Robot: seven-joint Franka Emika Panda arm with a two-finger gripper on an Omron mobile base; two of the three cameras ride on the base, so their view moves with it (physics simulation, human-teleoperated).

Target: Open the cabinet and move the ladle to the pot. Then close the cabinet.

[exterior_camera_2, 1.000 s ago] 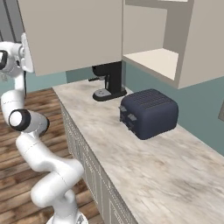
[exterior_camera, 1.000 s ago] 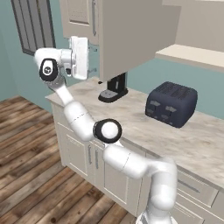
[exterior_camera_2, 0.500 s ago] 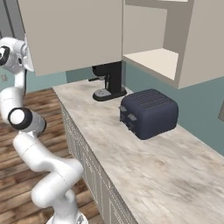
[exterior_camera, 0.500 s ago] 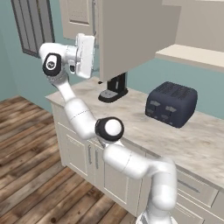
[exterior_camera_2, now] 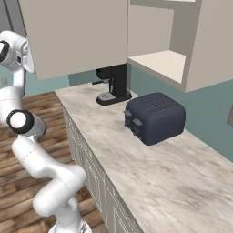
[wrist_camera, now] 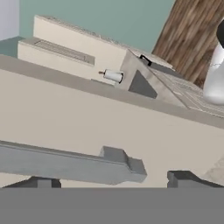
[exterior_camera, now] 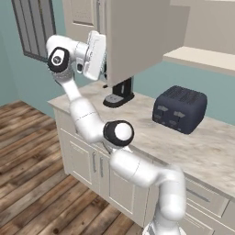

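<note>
The marble-look counter [exterior_camera_2: 150, 182] runs across both base views and serves as the landmark here. Above its far end hangs the cabinet [exterior_camera: 137, 36], a beige wall unit; its door [exterior_camera_2: 73, 34] stands swung out over the counter's front edge, showing a broad plain face in the right base view. Beside the door, further along above the counter, the opened compartment shows a plain beige shelf [exterior_camera_2: 161, 63] with nothing visible on it. The ladle cannot be made out in any view, so its place cannot be told.

The white arm [exterior_camera: 92, 124] rises from in front of the counter and reaches up past its left end to the cabinet door's edge. On the counter sits a dark blue toaster [exterior_camera_2: 154, 117], roughly mid-length, slots upward. To its left along the counter, under the cabinet, stands a black coffee machine [exterior_camera_2: 113, 84].

The gripper [wrist_camera: 109, 181] is up at the door, well above the counter. In the hand view its fingertips [wrist_camera: 183, 178] stand wide apart at the bottom edge, with the silver bar handle [wrist_camera: 65, 164] lying between and just ahead of them against the beige door panel; the jaws are spread and not clamped on the bar. Whether a finger touches the handle cannot be told.
</note>
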